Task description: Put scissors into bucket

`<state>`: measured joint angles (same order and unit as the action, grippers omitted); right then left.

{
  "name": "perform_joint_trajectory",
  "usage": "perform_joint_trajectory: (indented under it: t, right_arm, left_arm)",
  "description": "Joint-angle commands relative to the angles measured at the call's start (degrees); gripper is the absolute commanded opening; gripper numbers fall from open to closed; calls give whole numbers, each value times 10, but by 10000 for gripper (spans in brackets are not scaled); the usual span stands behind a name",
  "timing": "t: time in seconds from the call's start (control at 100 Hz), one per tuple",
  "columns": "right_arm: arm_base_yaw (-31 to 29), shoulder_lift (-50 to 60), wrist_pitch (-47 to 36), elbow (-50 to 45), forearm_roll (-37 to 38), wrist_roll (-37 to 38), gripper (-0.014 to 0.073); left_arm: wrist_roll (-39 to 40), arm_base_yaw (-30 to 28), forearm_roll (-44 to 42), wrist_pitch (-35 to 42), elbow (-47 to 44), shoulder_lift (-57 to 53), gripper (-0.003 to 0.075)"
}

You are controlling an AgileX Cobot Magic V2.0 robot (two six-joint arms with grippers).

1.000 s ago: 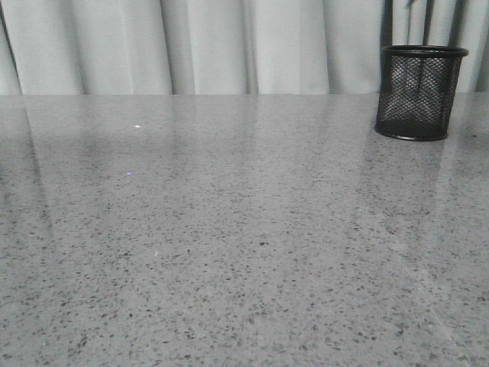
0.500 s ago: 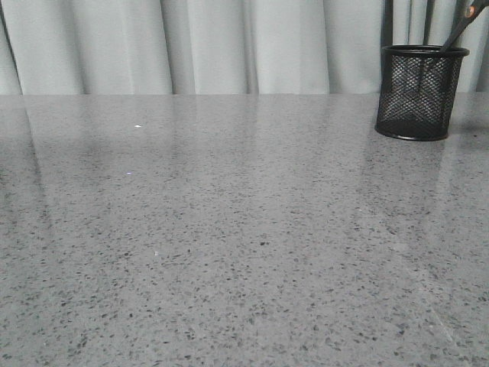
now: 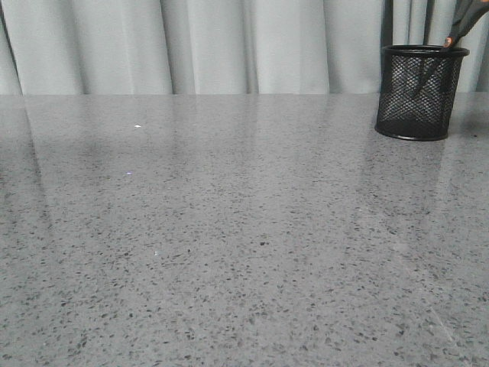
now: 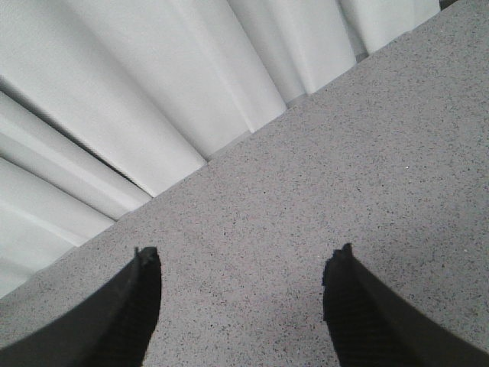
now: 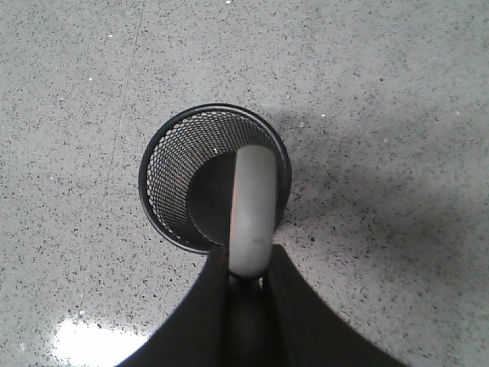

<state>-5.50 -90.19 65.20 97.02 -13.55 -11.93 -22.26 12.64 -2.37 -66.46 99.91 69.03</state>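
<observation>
We see even, soft, diffuse light. The polished table reflects the pale curtain as faint streaks; a white glare patch marks it in the right wrist view. The near scissors handle blurs.

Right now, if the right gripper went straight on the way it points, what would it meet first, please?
Probably the bucket: the right gripper, shut on the scissors, points down at its rim, with the scissors already reaching inside. Depth is hard to judge.

Left hand: two black, curved, textured fingers; right hand: smooth black tapering fingers.
</observation>
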Motion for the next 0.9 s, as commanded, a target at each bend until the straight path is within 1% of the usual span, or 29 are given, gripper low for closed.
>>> perform_joint_trajectory:
  t: [0.0, 0.07, 0.19, 0.26, 0.31, 0.48, 0.56, 0.65, 0.69, 0.74, 0.79, 0.82, 0.83, 0.84, 0.86, 0.87, 0.88, 0.89]
  right_arm:
    - [-1, 11, -21, 21, -23, -14, -47]
    - [-1, 6, -18, 21, -45, -29, 13]
    - [-1, 4, -23, 21, -52, -29, 202]
    - [-1, 4, -24, 22, -52, -29, 274]
    - [-2, 6, -26, 24, -48, -29, 291]
    - [-10, 41, -33, 49, -18, -29, 288]
    - [-14, 70, -55, 56, -18, -29, 288]
    - [-14, 103, -85, 56, -28, -29, 266]
    - [-14, 117, -95, 56, -36, -29, 227]
    - [-14, 133, -111, 53, -51, -29, 158]
    - [-14, 148, -125, 44, -65, -29, 73]
    - [-14, 159, -135, 36, -74, -29, 8]
    - [-14, 162, -137, 34, -78, -29, -4]
    - [-14, 167, -142, 28, -80, -29, -18]
    - [-14, 172, -150, 19, -86, -29, -56]
    - [-14, 177, -153, 15, -88, -29, -78]
    - [-14, 180, -160, 11, -92, -29, -76]
    - [-14, 185, -163, 3, -93, -29, -73]
  left_arm:
    - [7, -2, 4, 47, 16, -7, 419]
    - [7, -2, 4, 49, 16, -7, 419]
    - [7, -2, 4, 50, 16, -7, 419]
    - [7, -2, 4, 50, 16, -7, 419]
    - [7, -2, 4, 50, 16, -7, 419]
    - [7, -2, 3, 49, 16, -7, 419]
    - [7, -2, 3, 49, 16, -7, 419]
    - [7, -2, 3, 53, 16, -7, 418]
    - [7, -2, 4, 58, 16, -7, 409]
    - [7, -2, 5, 63, 16, -7, 368]
    - [7, -2, 5, 67, 16, -7, 294]
    - [7, -2, 6, 70, 16, -7, 223]
    - [7, -2, 8, 70, 16, -7, 208]
    - [7, -2, 8, 72, 16, -7, 175]
    - [7, -2, 11, 73, 15, -7, 141]
    - [7, -2, 14, 76, 14, -7, 107]
    - [7, -2, 16, 77, 13, -7, 90]
    - [7, -2, 18, 78, 12, -7, 55]
